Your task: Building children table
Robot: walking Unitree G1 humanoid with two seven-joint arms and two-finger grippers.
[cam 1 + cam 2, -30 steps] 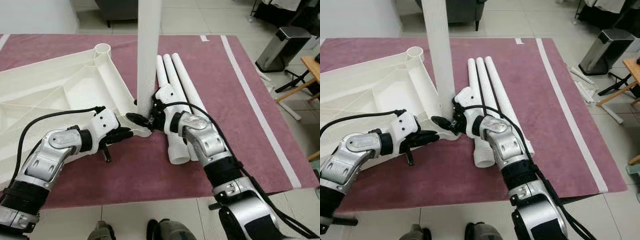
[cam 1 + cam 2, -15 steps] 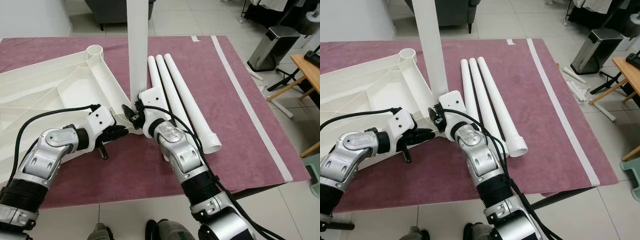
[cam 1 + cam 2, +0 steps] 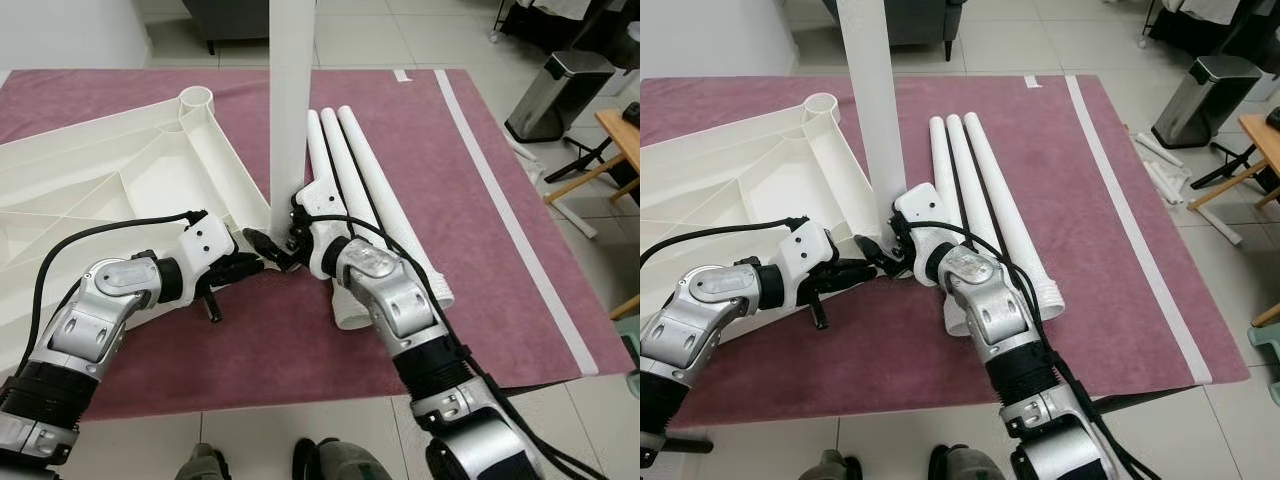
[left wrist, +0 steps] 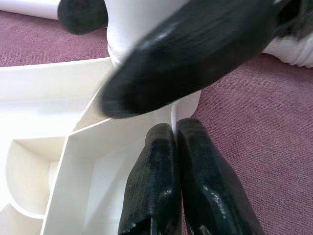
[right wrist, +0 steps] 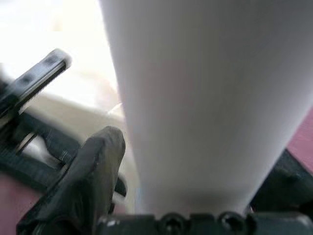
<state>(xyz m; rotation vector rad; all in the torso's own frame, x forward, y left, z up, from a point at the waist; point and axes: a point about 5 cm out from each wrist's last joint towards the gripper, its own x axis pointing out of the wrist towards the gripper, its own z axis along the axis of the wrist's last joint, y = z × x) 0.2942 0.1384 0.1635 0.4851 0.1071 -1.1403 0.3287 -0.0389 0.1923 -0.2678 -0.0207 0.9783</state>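
A white moulded plastic tabletop (image 3: 110, 180) is lying upside down on a mauve rug (image 3: 480, 180), its ribbed underside facing up so that the corner sockets can be reached. At its near right corner a tall white plastic tube leg (image 3: 291, 90) is being held upright in the socket, and it is being grasped low on its shaft by the right gripper (image 3: 896, 243); in the right wrist view the pale tube is sitting between the black fingers (image 5: 93, 169), one on either side, presumably so that it can be steadied or turned home where it meets the corner. The left gripper (image 3: 252, 266) is being kept just to the left of that corner, its fingers clenched together on the white rim of the tabletop, as the left wrist view shows; this looks like bracing, so that the light tabletop is not being dragged about while the leg is being seated. Three more white plastic tube legs (image 3: 372, 205) are lying side by side on the rug just to the right of the corner, within easy reach for the remaining sockets, one of which, an open round socket (image 3: 198, 97), is standing empty at the far corner.
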